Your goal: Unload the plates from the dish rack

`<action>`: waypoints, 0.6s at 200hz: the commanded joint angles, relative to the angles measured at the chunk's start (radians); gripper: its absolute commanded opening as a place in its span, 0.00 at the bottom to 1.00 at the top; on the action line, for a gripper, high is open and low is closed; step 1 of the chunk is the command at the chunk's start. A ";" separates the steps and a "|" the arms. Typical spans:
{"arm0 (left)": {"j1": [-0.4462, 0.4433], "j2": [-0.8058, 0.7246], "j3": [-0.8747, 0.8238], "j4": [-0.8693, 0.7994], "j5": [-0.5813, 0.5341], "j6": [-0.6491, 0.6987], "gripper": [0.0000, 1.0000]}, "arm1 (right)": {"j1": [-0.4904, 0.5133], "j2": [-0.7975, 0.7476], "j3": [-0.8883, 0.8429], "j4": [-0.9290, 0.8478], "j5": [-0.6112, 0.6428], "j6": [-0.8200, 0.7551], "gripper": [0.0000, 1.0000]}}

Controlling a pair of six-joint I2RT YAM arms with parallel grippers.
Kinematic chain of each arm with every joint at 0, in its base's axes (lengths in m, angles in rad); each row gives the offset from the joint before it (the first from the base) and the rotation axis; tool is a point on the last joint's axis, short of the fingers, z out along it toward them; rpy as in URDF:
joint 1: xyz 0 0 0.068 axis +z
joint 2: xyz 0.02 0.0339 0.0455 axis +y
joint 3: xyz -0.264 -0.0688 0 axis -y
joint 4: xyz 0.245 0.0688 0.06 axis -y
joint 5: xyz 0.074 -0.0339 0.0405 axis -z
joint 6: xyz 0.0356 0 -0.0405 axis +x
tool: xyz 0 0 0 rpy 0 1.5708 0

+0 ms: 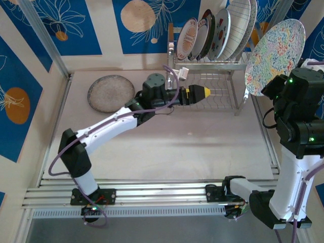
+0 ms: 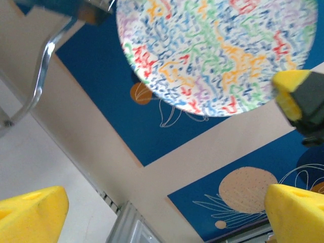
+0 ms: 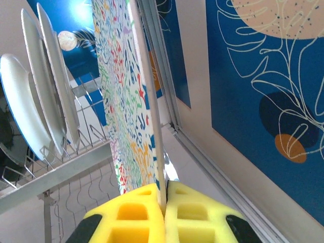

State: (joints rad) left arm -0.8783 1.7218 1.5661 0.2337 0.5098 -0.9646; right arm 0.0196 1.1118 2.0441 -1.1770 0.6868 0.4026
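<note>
My right gripper (image 3: pixel 164 202) is shut on the lower rim of a white plate with multicoloured squiggles (image 3: pixel 126 101). It holds this plate (image 1: pixel 276 55) upright in the air, just right of the chrome dish rack (image 1: pixel 223 66). Several more plates (image 1: pixel 212 33) stand in the rack's upper tier. A speckled grey plate (image 1: pixel 110 93) lies flat on the table at the left. My left gripper (image 1: pixel 204 92) hovers in front of the rack's lower shelf. Its yellow fingers (image 2: pixel 30 212) stand wide open with nothing between them, and it faces the squiggle plate (image 2: pixel 217 50).
Blue patterned walls close in the back and both sides. An aluminium rail (image 1: pixel 152 195) runs along the near edge by the arm bases. Bare table (image 1: pixel 177 147) lies between the rack and the rail.
</note>
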 commanded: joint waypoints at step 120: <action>-0.071 0.215 0.016 0.304 0.044 -0.229 0.98 | 0.003 -0.095 0.018 -0.250 -0.242 0.298 0.00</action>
State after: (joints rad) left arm -0.9382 1.9179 1.5661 0.4404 0.5339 -1.1408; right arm 0.0196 1.0416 2.0785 -1.4643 0.5171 0.6277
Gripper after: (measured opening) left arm 0.979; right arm 0.052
